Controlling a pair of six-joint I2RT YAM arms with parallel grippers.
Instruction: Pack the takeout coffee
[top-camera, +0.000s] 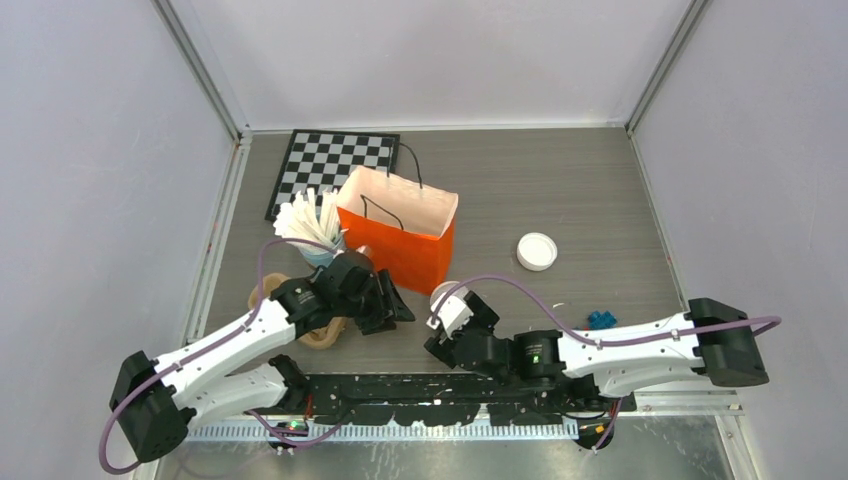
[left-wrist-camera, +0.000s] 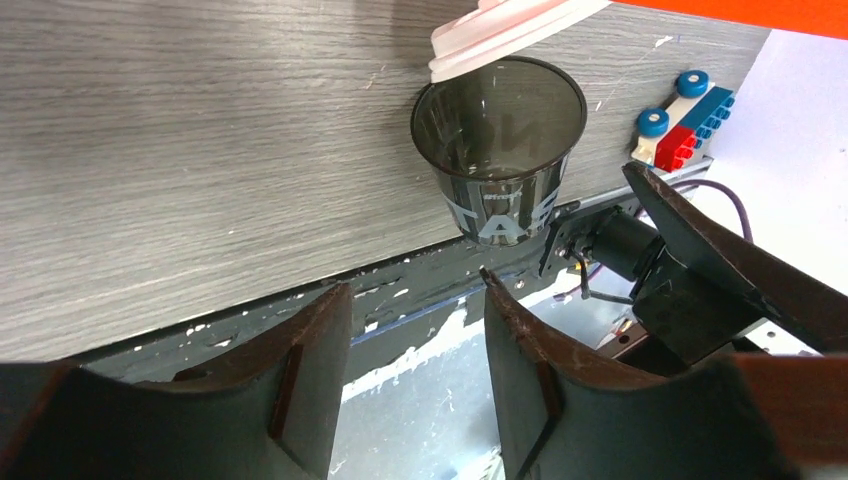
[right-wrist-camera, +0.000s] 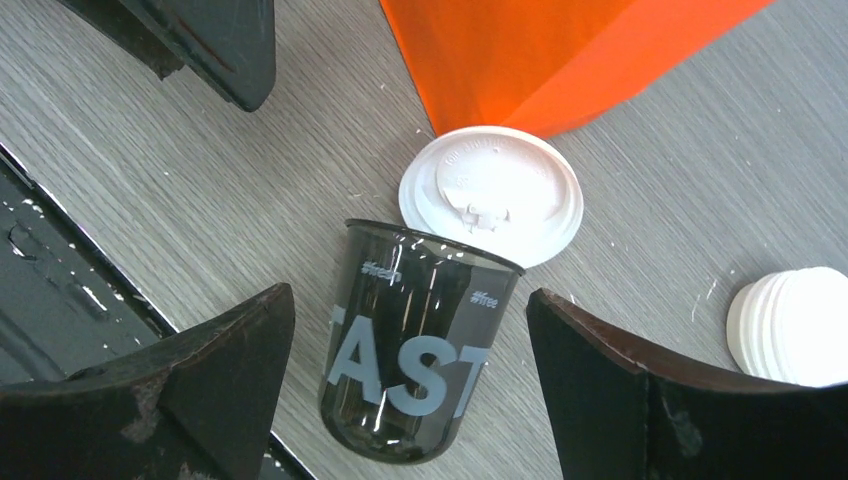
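One takeout coffee cup (right-wrist-camera: 420, 350), dark with pale print, lies uncapped on its side near the table's front edge, just in front of the orange paper bag (top-camera: 400, 225). A white lid (right-wrist-camera: 490, 190) lies tilted against the cup's far rim, not seated on it. My right gripper (right-wrist-camera: 408, 300) is open and straddles the cup, with a gap on each side. My left gripper (left-wrist-camera: 415, 300) is open and empty, a short way left of the cup (left-wrist-camera: 497, 150) and pointed at it. From the top view the cup (top-camera: 441, 296) is mostly hidden by the right gripper (top-camera: 450, 318).
A stack of white lids (top-camera: 537, 251) lies right of the bag. A light-blue cup of white sticks (top-camera: 315, 228) and a checkerboard (top-camera: 335, 165) sit behind my left arm. A wooden ring (top-camera: 325, 337) lies under it. A blue toy (top-camera: 601, 320) sits by my right arm.
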